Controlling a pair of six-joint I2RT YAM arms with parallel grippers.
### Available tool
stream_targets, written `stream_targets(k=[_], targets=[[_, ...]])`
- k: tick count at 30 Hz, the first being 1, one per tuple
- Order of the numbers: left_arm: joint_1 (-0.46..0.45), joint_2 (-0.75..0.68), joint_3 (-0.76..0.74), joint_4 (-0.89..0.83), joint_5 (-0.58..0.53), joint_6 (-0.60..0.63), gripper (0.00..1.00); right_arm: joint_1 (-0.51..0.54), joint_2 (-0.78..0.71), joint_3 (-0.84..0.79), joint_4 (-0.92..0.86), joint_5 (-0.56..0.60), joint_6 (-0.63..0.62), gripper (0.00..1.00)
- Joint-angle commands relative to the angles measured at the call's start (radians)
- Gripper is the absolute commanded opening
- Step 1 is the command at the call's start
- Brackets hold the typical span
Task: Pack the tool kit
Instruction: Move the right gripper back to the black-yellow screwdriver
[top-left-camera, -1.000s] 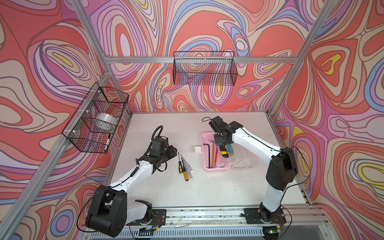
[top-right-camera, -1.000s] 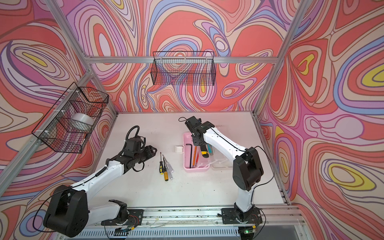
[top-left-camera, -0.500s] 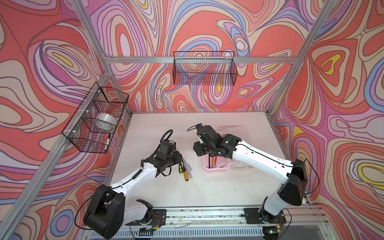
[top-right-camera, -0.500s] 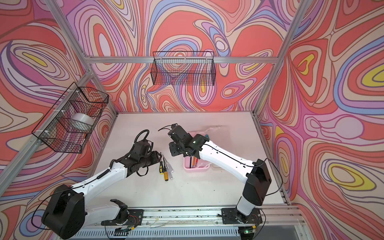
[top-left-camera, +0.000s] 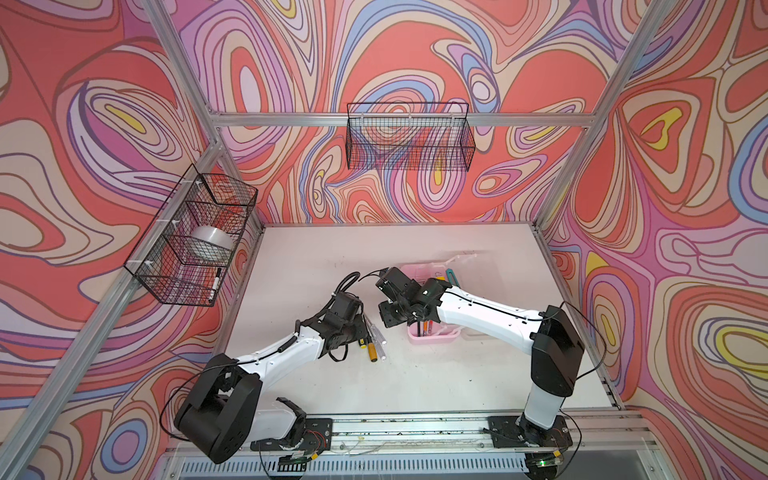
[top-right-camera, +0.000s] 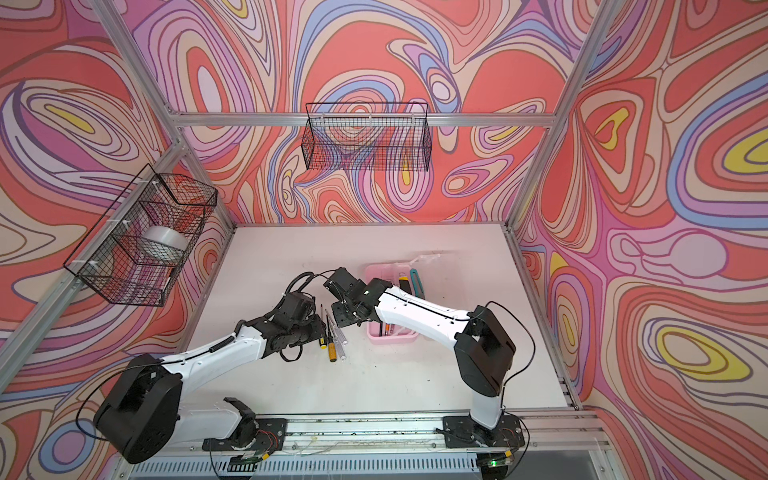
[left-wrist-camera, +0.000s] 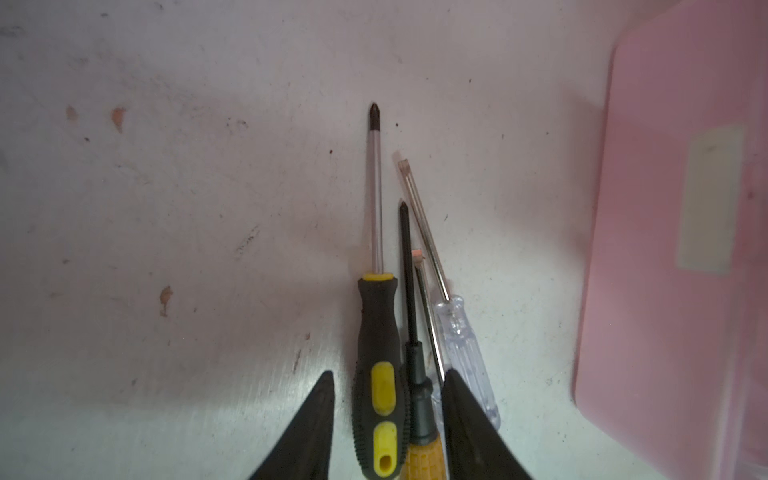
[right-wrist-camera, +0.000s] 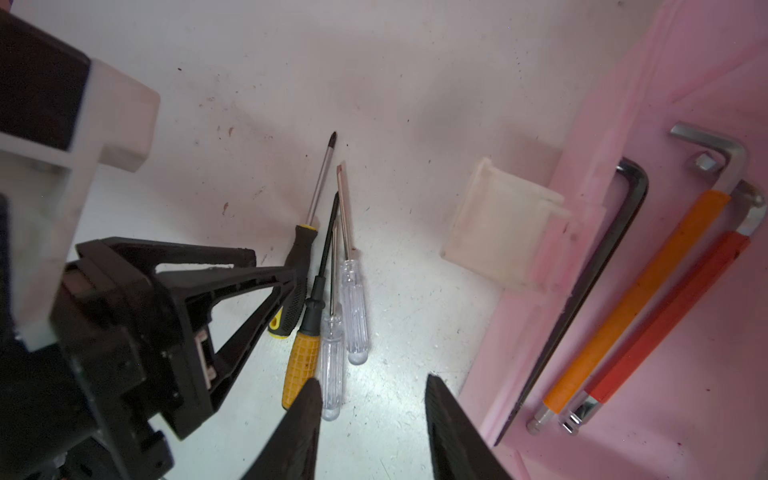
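Now the left gripper (left-wrist-camera: 389, 374) straddles two screwdriver handles (left-wrist-camera: 376, 332), jaws apart — closing looks next; the right gripper (right-wrist-camera: 372, 378) hovers part-open, empty

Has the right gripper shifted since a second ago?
Yes. In a top view the right gripper has swung left off the pink case, now over the table between its left wall and the screwdrivers.
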Motion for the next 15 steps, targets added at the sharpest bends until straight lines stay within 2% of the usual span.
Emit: stream_targets(k=[1, 9, 15], targets=[[-0.022, 0.045, 0.032, -0.037, -0.062, -0.031, 0.42, 0.003, 0.004, -0.004, 0.018, 0.007, 0.009, 0.43], [-0.031, 0.086, 0.044, -0.067, -0.096, -0.035, 0.41, 0.004, -0.010, -0.026, 0.024, 0.024, 0.018, 0.43], [-0.031, -0.064, -0.001, -0.084, -0.160, -0.023, 0.44, 0.006, 0.021, -0.009, 0.055, -0.039, 0.014, 0.44]])
